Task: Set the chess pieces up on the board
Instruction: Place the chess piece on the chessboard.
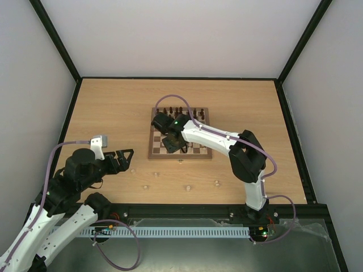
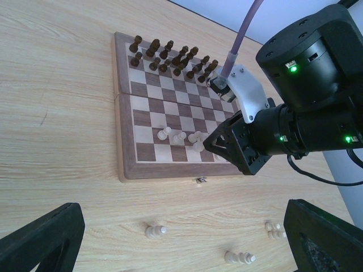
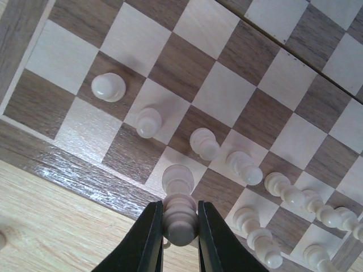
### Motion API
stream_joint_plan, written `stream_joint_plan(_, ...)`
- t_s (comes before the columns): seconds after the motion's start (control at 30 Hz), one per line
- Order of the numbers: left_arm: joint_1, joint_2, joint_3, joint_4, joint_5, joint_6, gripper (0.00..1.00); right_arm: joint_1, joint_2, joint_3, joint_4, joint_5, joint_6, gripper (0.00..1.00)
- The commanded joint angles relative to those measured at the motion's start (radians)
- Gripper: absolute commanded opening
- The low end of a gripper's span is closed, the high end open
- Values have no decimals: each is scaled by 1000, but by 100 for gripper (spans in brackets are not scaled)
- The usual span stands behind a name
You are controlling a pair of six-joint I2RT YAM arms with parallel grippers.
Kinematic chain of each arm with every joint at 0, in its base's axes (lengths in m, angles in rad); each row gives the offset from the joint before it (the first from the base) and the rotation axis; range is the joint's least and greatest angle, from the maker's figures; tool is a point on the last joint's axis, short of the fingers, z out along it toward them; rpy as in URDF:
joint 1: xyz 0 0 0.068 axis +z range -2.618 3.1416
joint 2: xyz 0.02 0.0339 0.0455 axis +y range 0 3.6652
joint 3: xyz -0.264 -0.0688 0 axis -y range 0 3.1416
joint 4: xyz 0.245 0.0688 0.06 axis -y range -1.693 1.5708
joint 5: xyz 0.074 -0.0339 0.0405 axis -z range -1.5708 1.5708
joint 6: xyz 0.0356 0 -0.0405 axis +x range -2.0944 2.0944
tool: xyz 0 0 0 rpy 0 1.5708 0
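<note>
The board [image 1: 154, 155] lies mid-table, dark brown pieces [image 1: 180, 111] along its far rows. My right gripper [image 3: 180, 226] is shut on a pale beige piece [image 3: 179, 195] standing on a cream square of the near row, close to the middle of the board's front edge. Several pale pieces [image 3: 148, 122] stand in the two near rows. My left gripper [image 1: 123, 158] is open and empty left of the board, above the table. Loose pale pieces lie on the table: one [image 2: 155, 231] nearest, another [image 2: 237, 258] and a pair [image 2: 274, 229] to its right.
The board's small front latch [image 2: 200, 180] faces the loose pieces. The right arm [image 2: 295, 124] reaches over the board's near right part and hides some squares. Black frame posts and pale walls bound the table.
</note>
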Motion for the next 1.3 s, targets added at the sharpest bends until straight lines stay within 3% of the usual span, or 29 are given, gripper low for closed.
stream_joint_plan(0.0, 7, -9, 18, -7, -9, 15, 99, -14, 8, -2, -57, 10, -18, 8)
stream_joint_plan(1.27, 5, 2, 5, 16, -9, 12, 99, -25, 24, -62, 6, -85, -34, 8)
